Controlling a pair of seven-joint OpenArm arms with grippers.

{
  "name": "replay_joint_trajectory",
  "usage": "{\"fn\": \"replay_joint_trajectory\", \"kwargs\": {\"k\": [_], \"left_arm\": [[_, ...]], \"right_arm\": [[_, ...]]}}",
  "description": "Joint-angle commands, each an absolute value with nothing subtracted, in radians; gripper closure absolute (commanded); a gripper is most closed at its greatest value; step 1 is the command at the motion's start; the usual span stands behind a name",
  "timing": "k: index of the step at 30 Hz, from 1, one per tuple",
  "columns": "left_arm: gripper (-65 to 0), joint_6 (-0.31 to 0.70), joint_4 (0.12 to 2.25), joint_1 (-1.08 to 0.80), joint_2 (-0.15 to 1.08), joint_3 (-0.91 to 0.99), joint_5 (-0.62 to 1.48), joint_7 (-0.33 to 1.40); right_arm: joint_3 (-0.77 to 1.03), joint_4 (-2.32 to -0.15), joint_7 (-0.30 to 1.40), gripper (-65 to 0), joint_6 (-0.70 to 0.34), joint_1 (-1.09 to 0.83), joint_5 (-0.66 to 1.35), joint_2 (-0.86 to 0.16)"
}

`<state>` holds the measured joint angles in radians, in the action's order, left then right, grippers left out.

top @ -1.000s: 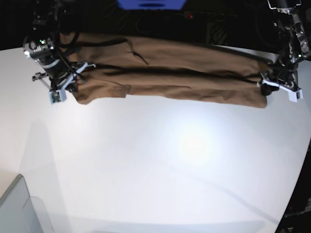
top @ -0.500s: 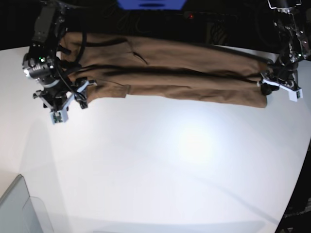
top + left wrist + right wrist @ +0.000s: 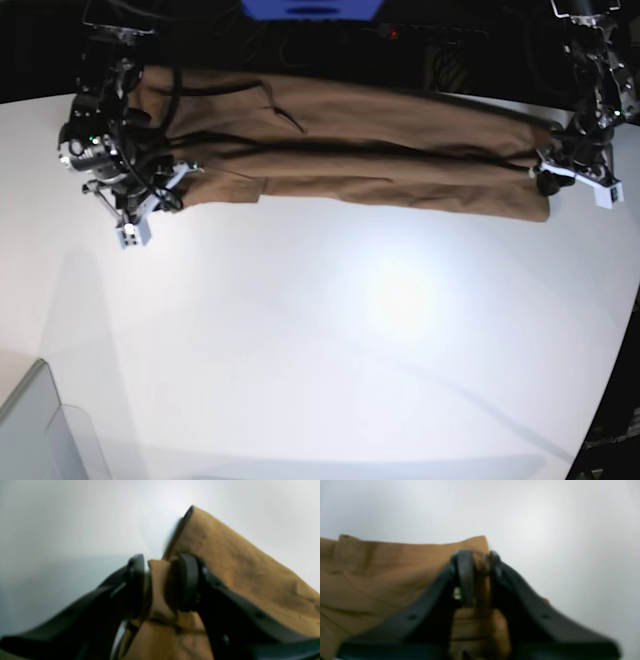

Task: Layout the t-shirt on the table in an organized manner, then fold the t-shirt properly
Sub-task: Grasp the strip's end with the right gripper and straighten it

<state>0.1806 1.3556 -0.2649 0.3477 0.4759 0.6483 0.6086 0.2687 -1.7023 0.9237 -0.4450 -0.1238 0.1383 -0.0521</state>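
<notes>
I saw the plain brown fabric t-shirt (image 3: 360, 160) on the white table (image 3: 330, 340), a fold pinched between my left fingers (image 3: 187, 582) and right fingers (image 3: 466, 577).

I count one plain brown soft-fabric t-shirt (image 3: 380, 160), stretched across the upper part of the base frame. I count one large smooth white table (image 3: 330, 350) filling most of that frame. I see two robot arms, each ending in one gripper: the left gripper (image 3: 548, 178) at the upper right, the right gripper (image 3: 165, 190) at the upper left. I count one grey translucent bin corner (image 3: 40, 430) at the lower left.
</notes>
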Motion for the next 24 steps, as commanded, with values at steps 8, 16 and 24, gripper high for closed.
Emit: {"fn": "replay_joint_trajectory", "kwargs": {"k": [8, 16, 24], "left_arm": [[-23.2, 0.156, 1.342, -0.274, 0.351, 0.473, 0.618, 0.685], [-23.2, 0.156, 1.342, -0.274, 0.349, 0.475, 0.618, 0.684], [-23.3, 0.156, 1.343, -0.274, 0.349, 0.475, 0.619, 0.684]], "right_arm": [[0.278, -1.862, 0.906, 0.0, -0.447, -0.211, 0.147, -0.05], [0.305, -2.003, 0.906, 0.0, -0.447, -0.364, 0.147, -0.016], [0.308, -1.943, 0.823, 0.0, -0.447, -0.44, 0.145, -0.013]]}}
